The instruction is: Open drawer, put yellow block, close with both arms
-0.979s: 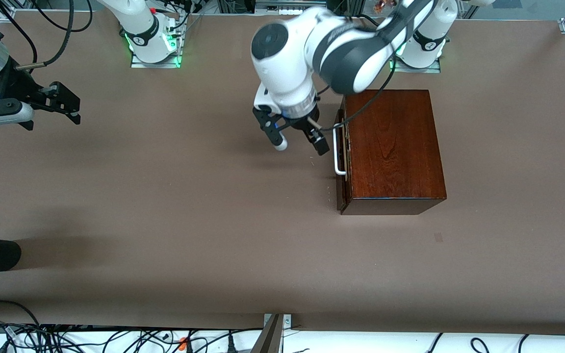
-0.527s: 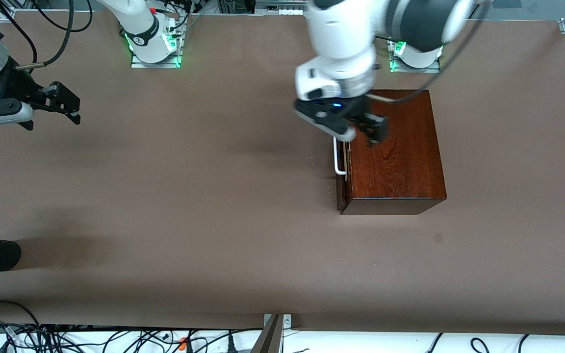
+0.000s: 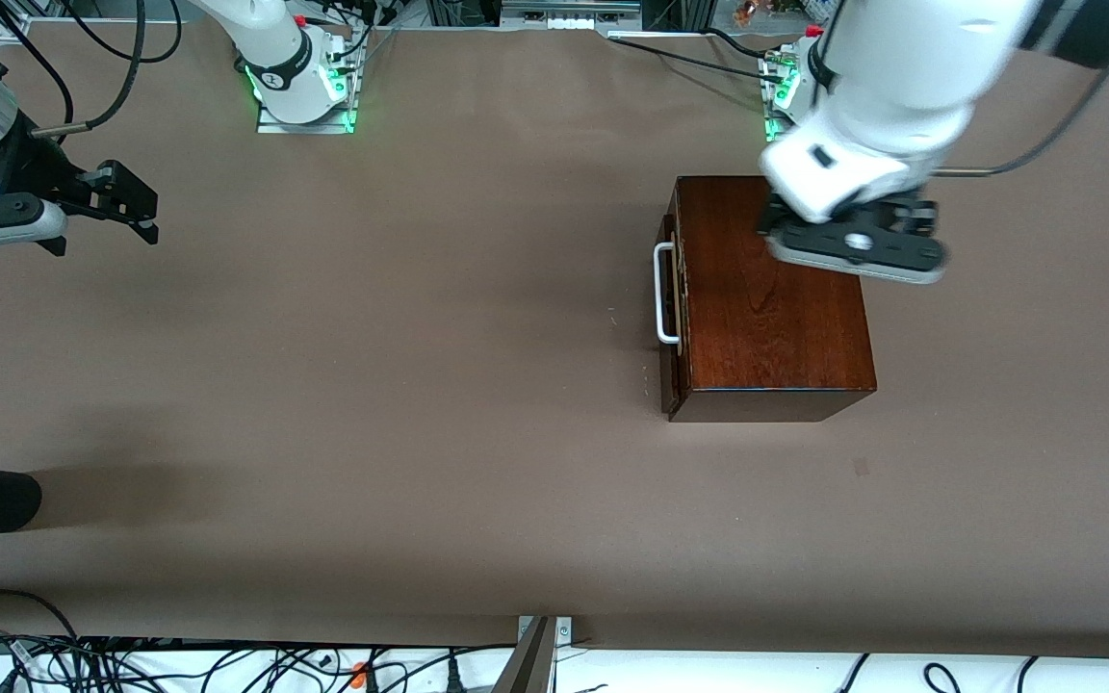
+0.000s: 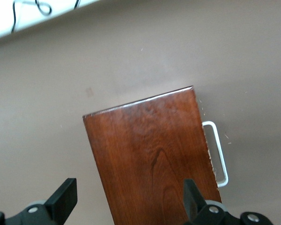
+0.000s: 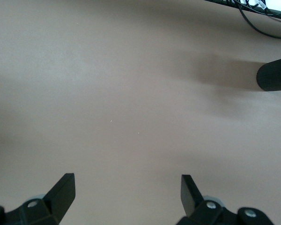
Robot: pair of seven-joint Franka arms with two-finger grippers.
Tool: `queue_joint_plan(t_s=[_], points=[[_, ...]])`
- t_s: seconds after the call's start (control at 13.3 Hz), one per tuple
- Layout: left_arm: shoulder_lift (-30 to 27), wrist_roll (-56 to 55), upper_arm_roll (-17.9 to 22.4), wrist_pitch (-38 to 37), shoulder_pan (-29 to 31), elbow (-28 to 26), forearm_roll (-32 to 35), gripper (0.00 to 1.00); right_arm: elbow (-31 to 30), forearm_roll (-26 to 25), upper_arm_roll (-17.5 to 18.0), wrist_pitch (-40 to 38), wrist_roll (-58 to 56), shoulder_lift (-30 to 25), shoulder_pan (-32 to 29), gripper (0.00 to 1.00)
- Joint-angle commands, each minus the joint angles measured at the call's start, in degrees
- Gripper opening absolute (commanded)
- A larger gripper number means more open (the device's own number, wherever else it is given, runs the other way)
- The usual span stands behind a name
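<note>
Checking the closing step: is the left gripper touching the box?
Apart. The left wrist view shows the left gripper open above the box, its top lying well below the fingertips.

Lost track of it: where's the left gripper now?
In the front view, the left gripper hangs over the wooden box, above its top nearest the left arm's base.
</note>
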Motion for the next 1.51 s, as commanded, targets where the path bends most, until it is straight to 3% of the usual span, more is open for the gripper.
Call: queue_joint_plan(t_s=[0.0,0.45,0.6,0.75,1.43], points=[[-2.9,-0.5,5.5,-1.5,2.2,-2.7,-4.5,1.00,0.8,-0.6,0.1,-0.7,0.3,0.0,0.2,1.00],[-9.0,9.0,18.4,2.2,1.9,-12.0,-12.6,1.00,0.8,-0.6,0.1,-0.8,0.3,0.0,0.2,1.00],[-13.2,13.3,21.1,7.5,1.9,-19.2,-14.1,1.00,0.8,-0.7,0.1,-0.8,0.3,0.0,0.2,1.00],[-16.5,13.5,21.9,11.2,1.9,-25.0,-14.5,1.00,0.8,-0.6,0.1,-0.8,0.3,0.0,0.2,1.00],[-16.3,12.8,21.3,10.9,2.1,-24.3,-14.1,1.00,0.8,-0.6,0.1,-0.8,0.3,0.0,0.2,1.00]])
